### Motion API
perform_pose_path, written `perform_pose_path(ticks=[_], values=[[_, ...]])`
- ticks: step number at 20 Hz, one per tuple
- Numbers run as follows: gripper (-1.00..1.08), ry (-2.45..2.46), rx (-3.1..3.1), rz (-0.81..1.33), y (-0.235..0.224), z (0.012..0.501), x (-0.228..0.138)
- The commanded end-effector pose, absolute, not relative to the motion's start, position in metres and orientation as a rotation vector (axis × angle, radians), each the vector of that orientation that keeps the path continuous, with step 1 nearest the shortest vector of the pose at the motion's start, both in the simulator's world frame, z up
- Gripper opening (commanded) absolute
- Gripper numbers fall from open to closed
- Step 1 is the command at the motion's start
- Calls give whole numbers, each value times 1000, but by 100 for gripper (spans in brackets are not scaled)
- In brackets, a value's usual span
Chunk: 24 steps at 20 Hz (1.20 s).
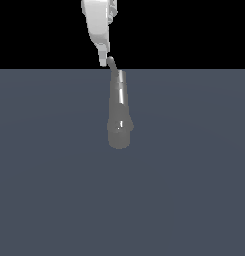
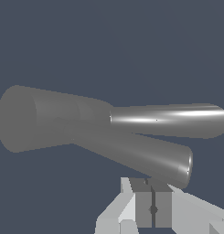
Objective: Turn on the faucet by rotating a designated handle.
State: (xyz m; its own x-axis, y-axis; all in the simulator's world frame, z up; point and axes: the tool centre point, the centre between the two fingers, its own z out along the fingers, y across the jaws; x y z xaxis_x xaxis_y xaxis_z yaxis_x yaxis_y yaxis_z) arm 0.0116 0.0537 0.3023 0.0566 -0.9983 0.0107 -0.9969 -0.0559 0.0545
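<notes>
The faucet [image 1: 118,115] is a grey shiny tapered cylinder; its rounded wide end is nearest the exterior camera and its narrow end points away. The handle [image 1: 111,63] is a short thin grey rod at the narrow end. My white gripper [image 1: 104,62] comes down from above, and its tip is right beside the handle on the exterior view's left, touching or nearly touching. In the wrist view the faucet [image 2: 45,119] spreads into a shiny bar and a closer rod, the handle [image 2: 145,155]. My gripper [image 2: 152,185] is just under the handle's end, fingers pressed together and holding nothing.
The faucet stands on a flat blue-grey surface [image 1: 194,190] that fills the lower part of the exterior view. Behind it is plain black background. No other objects show.
</notes>
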Motion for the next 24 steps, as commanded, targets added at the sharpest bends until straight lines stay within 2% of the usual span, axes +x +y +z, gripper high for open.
perform_pose_path(ticks=[1,9,10,11,24], values=[[-100,-2143,2226,-47,25,301,12],[-100,-2146,2219,-49,-31,301,11],[-100,-2146,2219,-49,-31,301,11],[-100,-2108,2269,-52,0,303,14],[-100,-2123,2250,-51,-36,292,36]])
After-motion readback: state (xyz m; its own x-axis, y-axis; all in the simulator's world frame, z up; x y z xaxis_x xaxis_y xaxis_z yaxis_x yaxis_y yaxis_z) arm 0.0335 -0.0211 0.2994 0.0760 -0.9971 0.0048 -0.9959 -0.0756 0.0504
